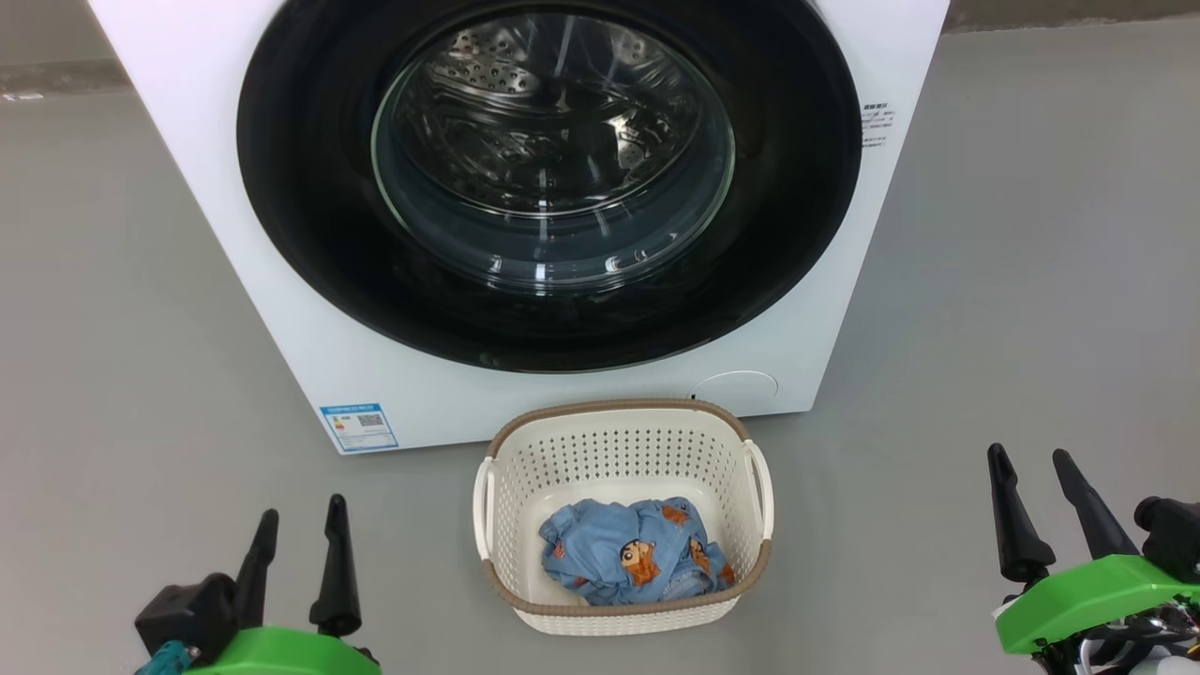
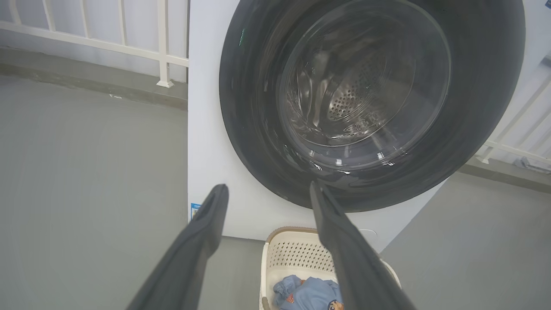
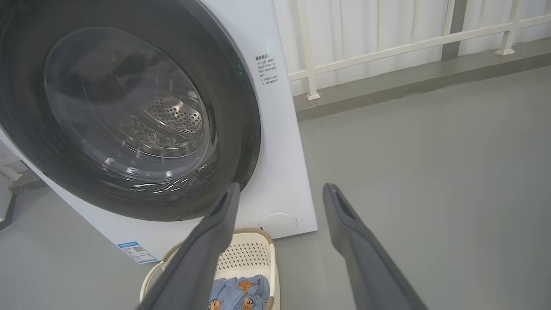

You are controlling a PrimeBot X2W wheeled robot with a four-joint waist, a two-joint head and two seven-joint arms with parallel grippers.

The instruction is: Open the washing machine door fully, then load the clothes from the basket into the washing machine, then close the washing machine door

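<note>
The white washing machine stands ahead with its round black-rimmed door lying flush against the front, glass bowl at its centre. On the floor before it sits the cream basket, and the light-blue clothes lie crumpled inside. My left gripper hangs open at the lower left, well left of the basket. My right gripper is open at the lower right, apart from everything. From the wrists I see the door, the basket and the clothes beyond the open left gripper and right gripper.
Grey floor spreads on both sides of the machine. A white railing runs along a low kerb behind it. A blue label sits at the machine's lower left corner, a round cap at its lower right.
</note>
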